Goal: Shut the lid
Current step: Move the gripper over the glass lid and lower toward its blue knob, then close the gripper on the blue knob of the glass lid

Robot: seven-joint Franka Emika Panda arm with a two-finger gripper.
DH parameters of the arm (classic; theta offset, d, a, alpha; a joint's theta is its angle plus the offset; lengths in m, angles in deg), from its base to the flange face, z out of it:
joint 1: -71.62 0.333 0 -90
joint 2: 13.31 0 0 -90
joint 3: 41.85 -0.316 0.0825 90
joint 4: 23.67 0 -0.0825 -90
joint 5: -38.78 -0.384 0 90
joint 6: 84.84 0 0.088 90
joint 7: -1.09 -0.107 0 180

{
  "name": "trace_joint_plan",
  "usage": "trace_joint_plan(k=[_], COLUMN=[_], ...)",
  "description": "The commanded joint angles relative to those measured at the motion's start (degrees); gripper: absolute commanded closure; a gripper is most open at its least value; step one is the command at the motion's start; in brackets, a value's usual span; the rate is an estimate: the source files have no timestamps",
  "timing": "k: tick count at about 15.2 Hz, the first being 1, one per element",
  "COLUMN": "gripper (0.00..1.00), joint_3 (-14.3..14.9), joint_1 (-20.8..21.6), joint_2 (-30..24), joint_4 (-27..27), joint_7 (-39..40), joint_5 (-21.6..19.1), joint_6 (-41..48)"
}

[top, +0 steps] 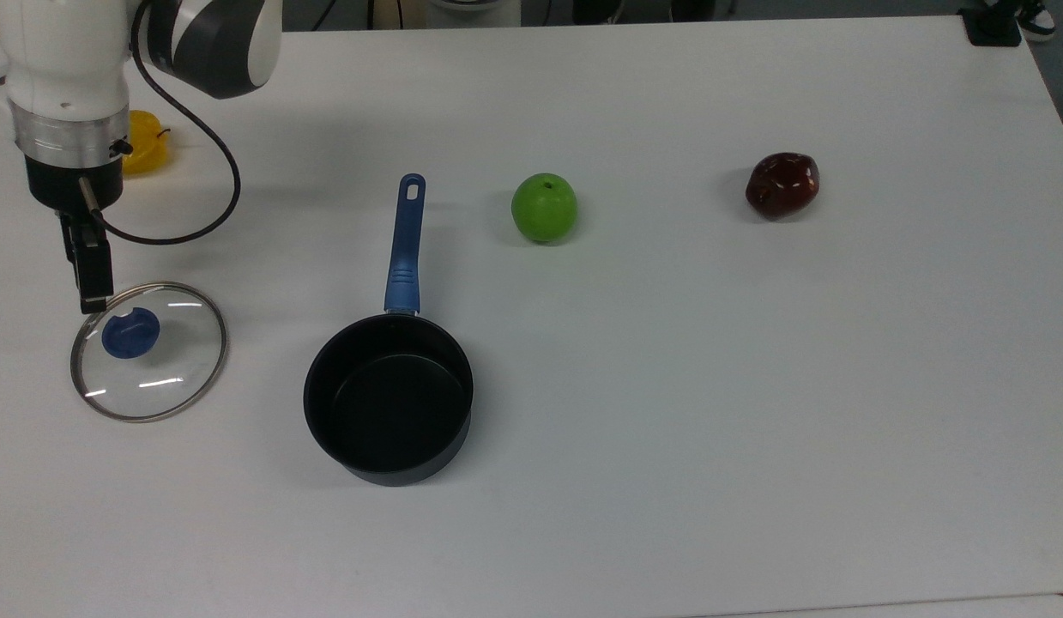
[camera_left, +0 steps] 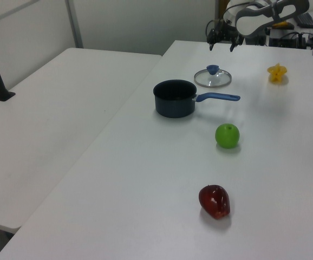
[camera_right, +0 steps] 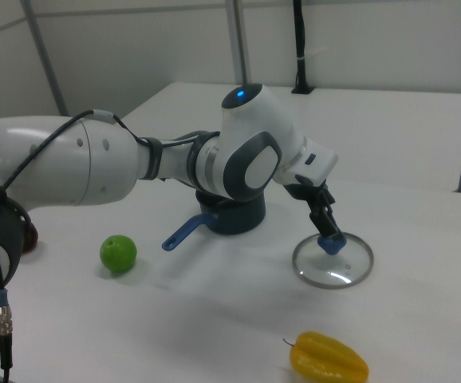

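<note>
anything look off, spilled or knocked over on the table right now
Nothing stands out. The lid lies flat, knob up, beside the upright, empty saucepan; the pincer hovers open above it.

The lid point(top: 149, 351) lies flat on the table point(top: 668, 412), well apart from the saucepan point(top: 388, 396), with bare tabletop between them. The pan's mouth is uncovered, and its handle point(top: 406, 242) points toward the top view's top edge. The yellow fruit point(top: 143, 142) sits near the lid, beyond the gripper point(camera_left: 221, 44), whose fingers stand apart above the lid. The green apple point(top: 544, 207) and dark red fruit point(top: 782, 185) lie off toward the top view's right.
</note>
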Motion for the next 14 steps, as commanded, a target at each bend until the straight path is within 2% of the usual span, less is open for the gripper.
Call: trace_joint_plan(k=[1, 6, 14], gripper=[0.01, 0.03, 0.04], joint_3=[0.68, 0.68, 0.76], joint_1=[0.56, 0.56, 1.61], joint_2=[2.33, 5.06, 7.88], joint_4=[0.21, -1.11, -1.46], joint_7=[-1.73, -2.96, -2.96], joint_5=[1.71, 4.87, 5.50], joint_6=[-1.38, -2.96, -6.91])
